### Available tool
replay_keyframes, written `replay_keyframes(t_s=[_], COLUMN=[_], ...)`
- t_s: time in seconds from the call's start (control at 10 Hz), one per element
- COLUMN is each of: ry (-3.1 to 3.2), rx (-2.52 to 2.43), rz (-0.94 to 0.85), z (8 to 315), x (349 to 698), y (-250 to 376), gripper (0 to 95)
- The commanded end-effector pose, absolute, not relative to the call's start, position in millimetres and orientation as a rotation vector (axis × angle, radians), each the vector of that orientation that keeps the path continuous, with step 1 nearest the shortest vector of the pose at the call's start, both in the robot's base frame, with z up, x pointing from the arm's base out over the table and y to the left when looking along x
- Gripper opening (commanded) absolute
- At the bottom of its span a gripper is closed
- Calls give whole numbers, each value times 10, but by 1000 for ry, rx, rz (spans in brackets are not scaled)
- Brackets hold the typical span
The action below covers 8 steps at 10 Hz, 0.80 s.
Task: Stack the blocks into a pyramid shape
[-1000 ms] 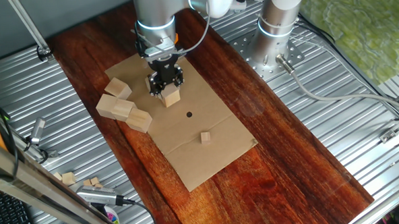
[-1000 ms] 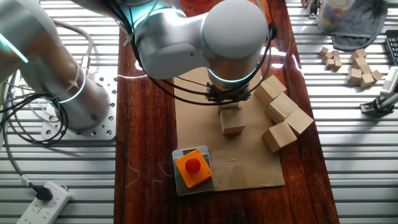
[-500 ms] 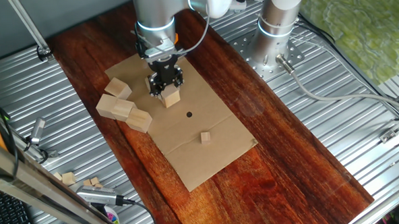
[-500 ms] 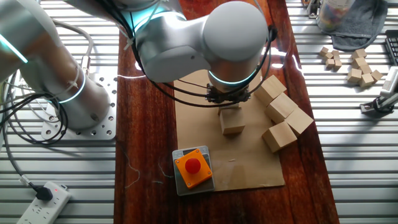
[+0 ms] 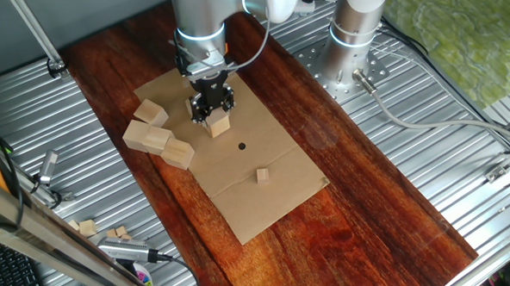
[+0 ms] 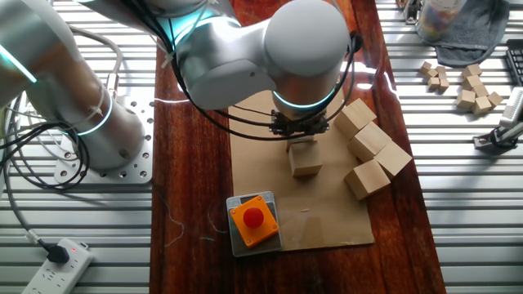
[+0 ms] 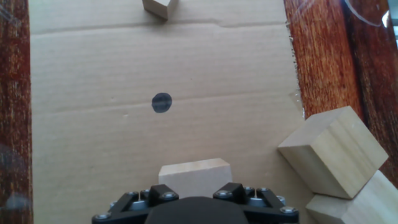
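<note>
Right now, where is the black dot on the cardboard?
In the hand view, the black dot lies on the cardboard, ahead of the block at the gripper and short of the tiny cube.

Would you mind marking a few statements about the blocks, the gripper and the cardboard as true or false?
1. The gripper is at a block on the cardboard. True.
2. The other blocks are already stacked in a pyramid. False: the cluster of blocks lies loose beside the gripper, at the cardboard's edge.
3. A black dot is marked on the cardboard. True.
4. The orange button box sits on top of a block. False: it sits at a corner of the cardboard, apart from the blocks.
5. A tiny cube lies on the cardboard beyond the dot. True.
</note>
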State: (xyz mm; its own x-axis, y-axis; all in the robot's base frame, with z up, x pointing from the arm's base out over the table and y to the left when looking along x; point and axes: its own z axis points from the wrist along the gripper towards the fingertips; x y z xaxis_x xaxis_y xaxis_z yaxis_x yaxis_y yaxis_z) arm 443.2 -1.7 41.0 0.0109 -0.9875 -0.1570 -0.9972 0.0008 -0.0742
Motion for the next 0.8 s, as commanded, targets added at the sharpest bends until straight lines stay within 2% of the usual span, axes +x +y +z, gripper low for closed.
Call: replay_keyframes(t_s=[0.1, 0.8], ry=[2096, 2101], rx=[-2107, -2087], rz=[90, 106], z=[383, 389], x=[4450, 4463], y=[-16, -11], gripper=[0, 0])
